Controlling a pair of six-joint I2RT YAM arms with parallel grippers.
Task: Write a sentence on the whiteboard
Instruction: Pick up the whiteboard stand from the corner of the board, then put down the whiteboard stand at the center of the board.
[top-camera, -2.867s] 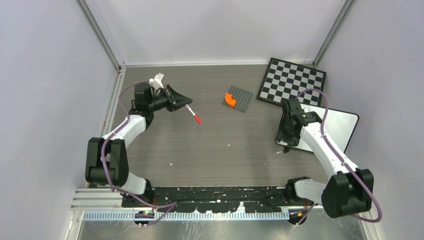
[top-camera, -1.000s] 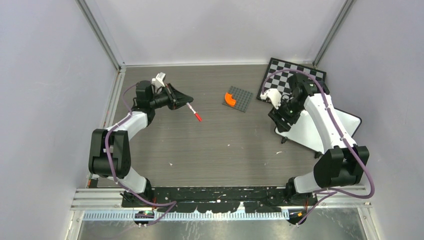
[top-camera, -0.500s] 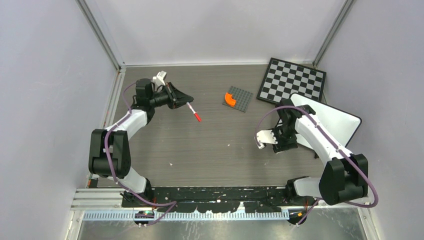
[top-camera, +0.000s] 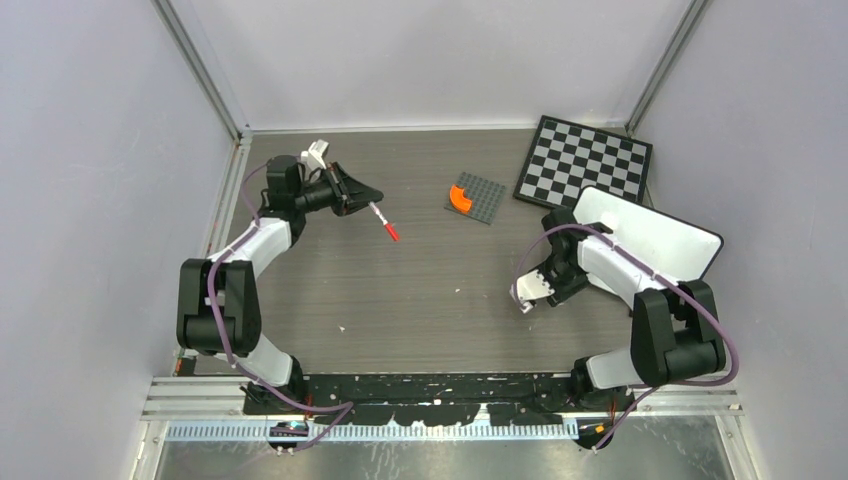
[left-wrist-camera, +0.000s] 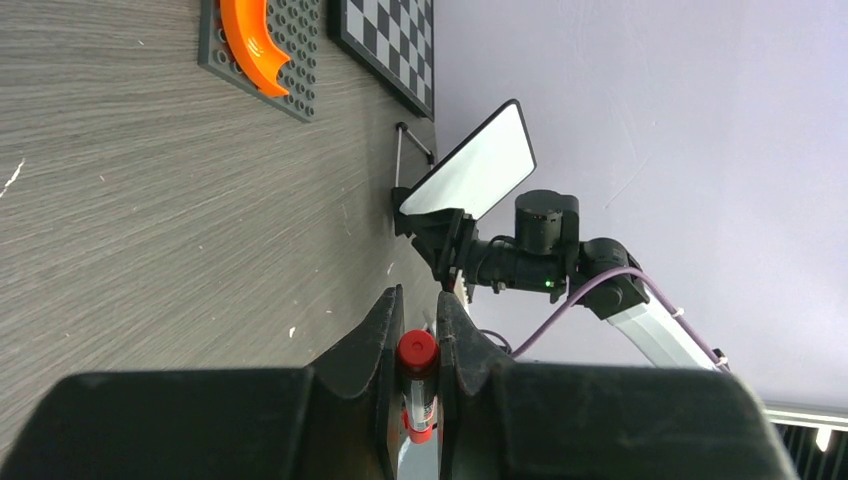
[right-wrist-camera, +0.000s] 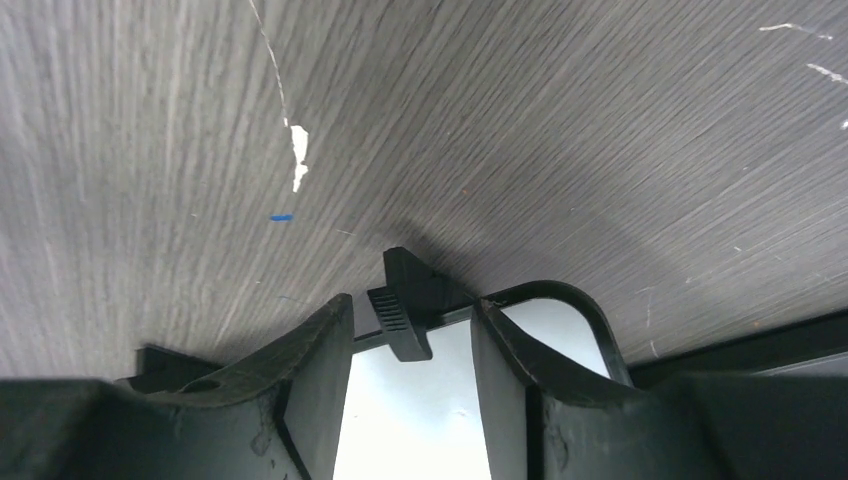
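Note:
The whiteboard (top-camera: 655, 238) stands tilted up on its near-left edge at the right, in front of the chessboard; its face shows no writing. My right gripper (top-camera: 562, 280) is low at that edge. In the right wrist view its jaws (right-wrist-camera: 410, 335) stand apart over the white face (right-wrist-camera: 420, 410), with a black foot (right-wrist-camera: 405, 315) between them, untouched. My left gripper (top-camera: 362, 200) hovers at the far left, shut on a red marker (top-camera: 383, 222) that points toward the table centre. The left wrist view shows the marker's red end (left-wrist-camera: 417, 350) between the fingers and the board (left-wrist-camera: 470, 172) far off.
A checkered chessboard (top-camera: 584, 160) lies at the back right. A grey studded baseplate (top-camera: 482, 200) with an orange curved piece (top-camera: 460, 196) lies at the back centre. Walls close the table on three sides.
My right arm raised the whiteboard from flat to tilted on its edge, then swung down to its near-left edge. My left arm with the marker barely moved.

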